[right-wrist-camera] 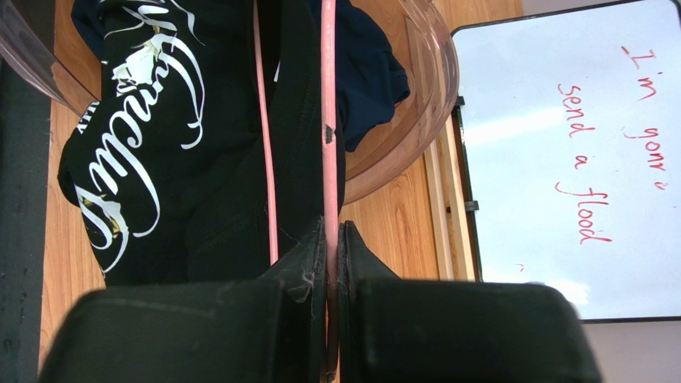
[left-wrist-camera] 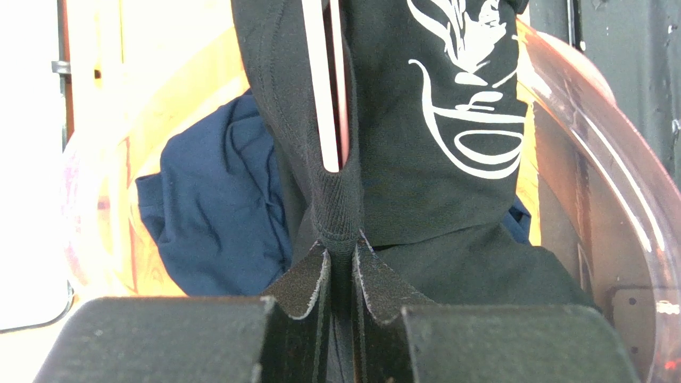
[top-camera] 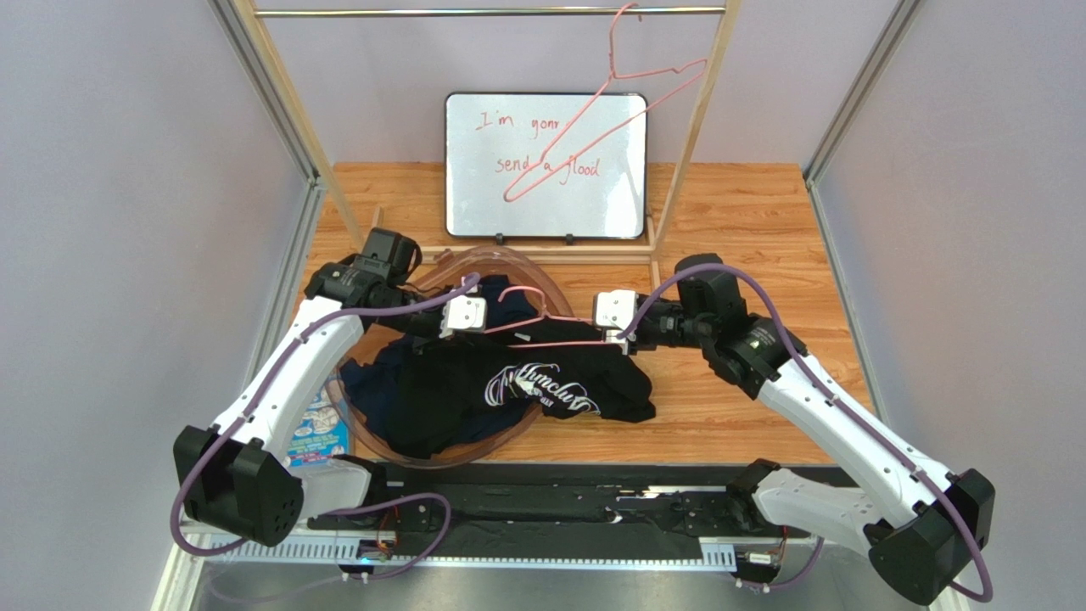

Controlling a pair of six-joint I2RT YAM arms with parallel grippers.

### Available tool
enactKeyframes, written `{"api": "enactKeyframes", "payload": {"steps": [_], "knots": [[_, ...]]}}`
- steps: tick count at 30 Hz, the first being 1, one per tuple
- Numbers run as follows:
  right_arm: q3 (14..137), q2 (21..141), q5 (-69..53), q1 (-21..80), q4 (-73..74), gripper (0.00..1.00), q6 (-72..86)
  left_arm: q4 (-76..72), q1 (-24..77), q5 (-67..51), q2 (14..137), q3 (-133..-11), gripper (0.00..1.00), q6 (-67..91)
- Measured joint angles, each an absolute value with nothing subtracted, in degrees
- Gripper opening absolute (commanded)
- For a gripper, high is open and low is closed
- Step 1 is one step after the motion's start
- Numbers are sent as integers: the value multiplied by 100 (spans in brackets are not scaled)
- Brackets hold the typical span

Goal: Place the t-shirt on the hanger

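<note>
Whiteboard (top-camera: 546, 166) upright at back; navy garment (left-wrist-camera: 216, 207) in tub (right-wrist-camera: 424, 112)

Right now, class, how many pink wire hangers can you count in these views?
2. One hanger hangs from the back rail; the second hanger is low down, pinched by the right gripper, partly inside the t-shirt. The clothes could hide more.

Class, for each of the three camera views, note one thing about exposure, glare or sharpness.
Top external: evenly lit and sharp, with soft reflections on the whiteboard. Left wrist: the background left of the t-shirt is blown out to white and orange, and the hanger looks bleached. Right wrist: the whiteboard is bright but its red writing is readable.
</note>
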State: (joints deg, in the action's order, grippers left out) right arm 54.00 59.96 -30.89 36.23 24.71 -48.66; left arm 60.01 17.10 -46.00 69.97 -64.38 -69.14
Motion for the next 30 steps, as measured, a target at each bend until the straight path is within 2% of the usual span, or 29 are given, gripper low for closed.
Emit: {"api": "enactKeyframes", "payload": {"steps": [10, 22, 24, 25, 26, 29, 30], "knots": [[5435, 6549, -3247, 3645, 2102, 0, -4523, 5881, 1903, -4657, 6740, -6442, 17, -6292], [5474, 6956, -3264, 3988, 1599, 0, -4051, 4875, 2322, -5041, 6689, -6455, 21, -5218], [5516, 7046, -3269, 4018, 1546, 0, -3946, 4696, 2377, -5074, 6667, -6455, 16, -5041], [5551, 7085, -3273, 4036, 1529, 0, -3885, 4609, 2401, -5081, 6650, -6455, 10, -4956], [5579, 7113, -3277, 4047, 1520, 0, -3848, 4534, 2414, -5076, 6632, -6455, 0, -4884], [5699, 7148, -3221, 4069, 1551, 27, -3616, 4353, 2410, -4982, 6580, -6455, 0, -4678], [5719, 7159, -3201, 4069, 1557, 45, -3592, 4338, 2416, -4958, 6567, -6455, 0, -4628]]}}
